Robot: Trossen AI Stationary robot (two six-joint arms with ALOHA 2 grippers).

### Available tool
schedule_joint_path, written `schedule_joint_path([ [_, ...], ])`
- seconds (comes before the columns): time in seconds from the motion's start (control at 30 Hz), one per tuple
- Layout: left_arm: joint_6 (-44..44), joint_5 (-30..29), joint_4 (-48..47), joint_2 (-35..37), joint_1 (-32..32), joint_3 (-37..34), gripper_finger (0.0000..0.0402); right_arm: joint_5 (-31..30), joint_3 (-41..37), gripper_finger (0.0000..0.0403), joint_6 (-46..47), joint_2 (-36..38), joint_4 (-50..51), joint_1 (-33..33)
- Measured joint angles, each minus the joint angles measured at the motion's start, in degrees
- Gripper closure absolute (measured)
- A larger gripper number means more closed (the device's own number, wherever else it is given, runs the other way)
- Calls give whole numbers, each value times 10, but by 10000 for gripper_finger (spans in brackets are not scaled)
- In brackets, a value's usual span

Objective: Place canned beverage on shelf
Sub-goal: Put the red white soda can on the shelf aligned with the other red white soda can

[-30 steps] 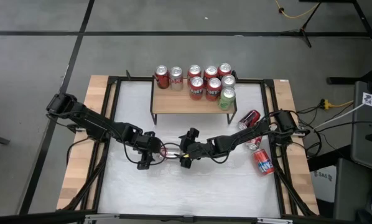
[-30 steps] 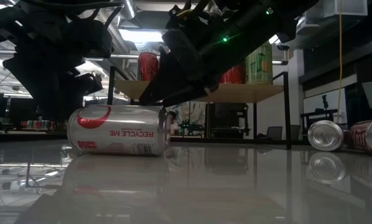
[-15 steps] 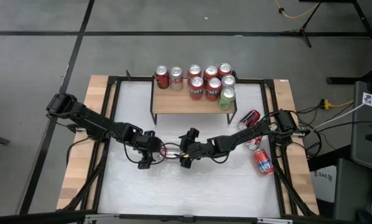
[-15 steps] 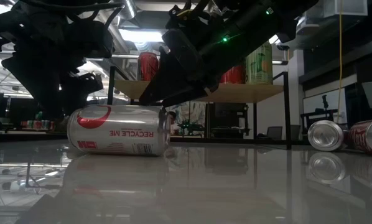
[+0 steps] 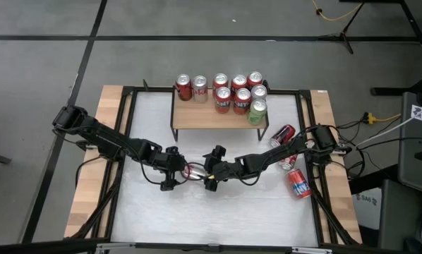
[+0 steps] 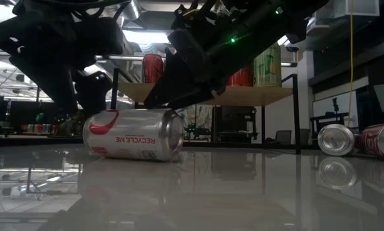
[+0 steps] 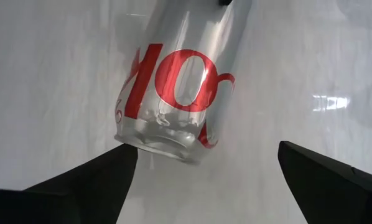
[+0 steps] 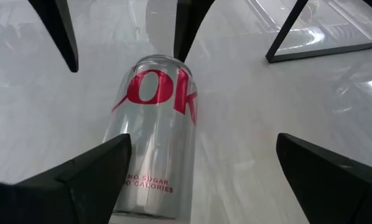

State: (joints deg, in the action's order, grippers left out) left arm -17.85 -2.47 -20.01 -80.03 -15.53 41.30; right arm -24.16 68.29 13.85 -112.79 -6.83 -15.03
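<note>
A silver and red can (image 5: 192, 170) lies on its side on the white table, between my two grippers; it also shows in the low view (image 6: 134, 135). My left gripper (image 5: 170, 173) is open, its fingers on either side of the can's near end (image 7: 161, 140). My right gripper (image 5: 211, 177) is open at the can's other end (image 8: 152, 180). The shelf (image 5: 218, 117), a light-wood plank on black legs, stands at the table's far side with several upright cans on it. My left gripper has one finger (image 7: 105, 171) right at the rim of the can's end (image 7: 125, 139); I cannot tell whether it touches. My right gripper has one finger (image 8: 93, 168) beside the can's side wall (image 8: 133, 168); I cannot tell whether it touches. The can lies on the table.
Three more cans lie on their sides at the table's right, by the right arm: one (image 5: 282, 135), one (image 5: 299, 182) and one partly under the arm (image 5: 289, 161). Two show in the low view (image 6: 336, 139). Wooden edges (image 5: 91, 176) run along the table's left and right.
My left gripper has gone a little toward the table's right, toward the can. The can has slid along the table toward my right gripper and turned slightly, still on its side. My right gripper has kept still.
</note>
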Motion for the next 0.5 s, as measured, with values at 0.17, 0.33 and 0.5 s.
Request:
schedule_joint_path([
  [0.17,0,-4,1,0,0,0,20,-2,0,11,0,0,0,0],
  [0.33,-4,-4,1,0,0,0,20,-2,0,11,0,0,0,0],
  [0.5,-42,-4,-20,0,6,0,20,-2,0,11,0,0,0,0],
])
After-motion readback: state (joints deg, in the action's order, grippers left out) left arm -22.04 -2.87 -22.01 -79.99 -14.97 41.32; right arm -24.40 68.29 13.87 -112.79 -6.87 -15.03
